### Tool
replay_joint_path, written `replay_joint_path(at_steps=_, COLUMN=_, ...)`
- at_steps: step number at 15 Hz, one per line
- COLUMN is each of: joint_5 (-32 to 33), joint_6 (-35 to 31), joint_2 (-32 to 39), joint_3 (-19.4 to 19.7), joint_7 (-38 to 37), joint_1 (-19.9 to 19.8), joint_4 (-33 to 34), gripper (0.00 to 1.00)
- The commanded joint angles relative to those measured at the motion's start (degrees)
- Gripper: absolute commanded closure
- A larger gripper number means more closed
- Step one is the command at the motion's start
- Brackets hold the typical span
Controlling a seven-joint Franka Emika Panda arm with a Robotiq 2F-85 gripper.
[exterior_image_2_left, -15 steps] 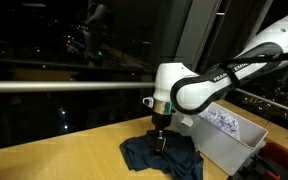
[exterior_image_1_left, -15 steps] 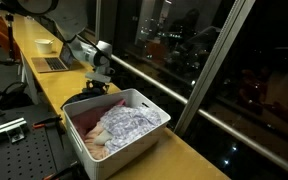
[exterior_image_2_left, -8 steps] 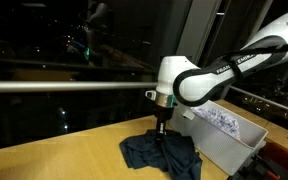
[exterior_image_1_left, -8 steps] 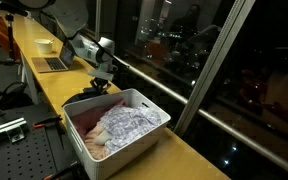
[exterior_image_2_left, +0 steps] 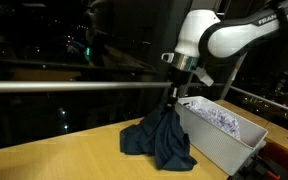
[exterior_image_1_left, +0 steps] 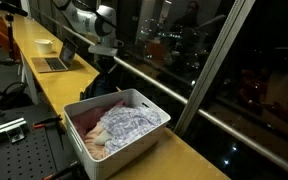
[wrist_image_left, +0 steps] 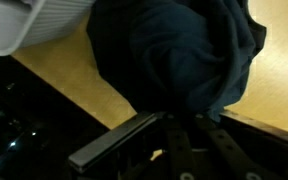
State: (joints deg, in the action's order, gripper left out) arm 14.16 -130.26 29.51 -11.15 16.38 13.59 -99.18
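A white plastic bin (exterior_image_1_left: 96,158) stands at the near end of the long wooden table (exterior_image_1_left: 189,152), holding a crumpled patterned cloth (exterior_image_1_left: 124,125) (pale, with pinkish fabric beneath). At the far end sit a laptop (exterior_image_1_left: 52,63) and a white bowl (exterior_image_1_left: 44,45). Dark windows (exterior_image_1_left: 234,60) run along the right.

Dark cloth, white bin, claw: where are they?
dark cloth (exterior_image_2_left: 162,135), exterior view, middle of its hanging folds.
white bin (exterior_image_2_left: 219,146), exterior view, its side wall.
claw (exterior_image_2_left: 172,92), exterior view, between its fingertips.
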Motion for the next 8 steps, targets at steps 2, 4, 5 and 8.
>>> replay_joint_path(at_steps=2, joint_5=4.19, joint_6=2.92, joint_2=-14.09, joint_3=2.94, joint_7=-5.55, joint_1=0.4, joint_4=-4.45, gripper=0.98)
replay_joint_path(at_steps=4, joint_5=6.53, joint_6=5.05, joint_2=-18.78, joint_3=3.86, joint_7=-7.75, joint_1=-0.11, joint_4=-4.22, gripper=0.98)
replay_joint_path(at_steps=5, joint_5=7.33, joint_6=6.59, joint_2=-20.94, joint_3=4.18, joint_7=-8.48, joint_1=-0.54, joint_4=-3.76, gripper=0.98)
replay_joint_path(at_steps=8, joint_5=9.12, joint_6=12.34, joint_2=-27.68, joint_3=5.43, joint_7=-10.02, joint_1=-2.57, joint_4=-3.0, gripper=0.98)
